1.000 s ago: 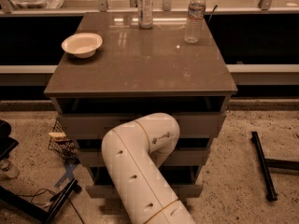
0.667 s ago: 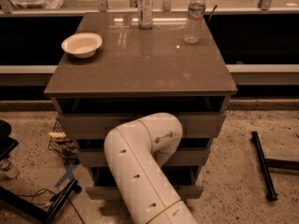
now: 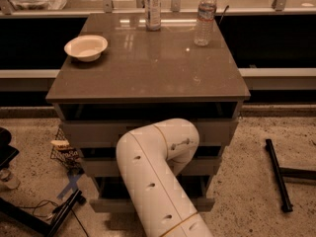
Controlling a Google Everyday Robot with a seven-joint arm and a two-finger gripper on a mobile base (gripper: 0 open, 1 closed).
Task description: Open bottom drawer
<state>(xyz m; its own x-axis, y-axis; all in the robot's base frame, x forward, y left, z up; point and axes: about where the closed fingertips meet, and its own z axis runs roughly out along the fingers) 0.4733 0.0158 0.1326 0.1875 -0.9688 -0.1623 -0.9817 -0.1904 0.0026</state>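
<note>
The bottom drawer [image 3: 104, 205] is the lowest of three grey-beige fronts on the cabinet. Only its left and right ends [image 3: 206, 203] show, and its handle is hidden. My white arm [image 3: 153, 181] rises from the bottom edge of the camera view, and its elbow [image 3: 170, 142] bends in front of the middle of the drawer fronts. My gripper is hidden behind the arm, somewhere at the cabinet front. I cannot see what it touches. Dark gaps show above the middle drawer front [image 3: 101, 167] and above the bottom one.
On the cabinet top [image 3: 148, 68] stand a white bowl [image 3: 86, 47], a bottle [image 3: 152, 6] and a clear water bottle [image 3: 205, 16]. A black bar [image 3: 278, 174] lies on the floor at right. Cables and a black stand [image 3: 54, 214] lie at left.
My arm's elbow has shifted slightly to the right in front of the drawers. The bottom drawer front has come out slightly.
</note>
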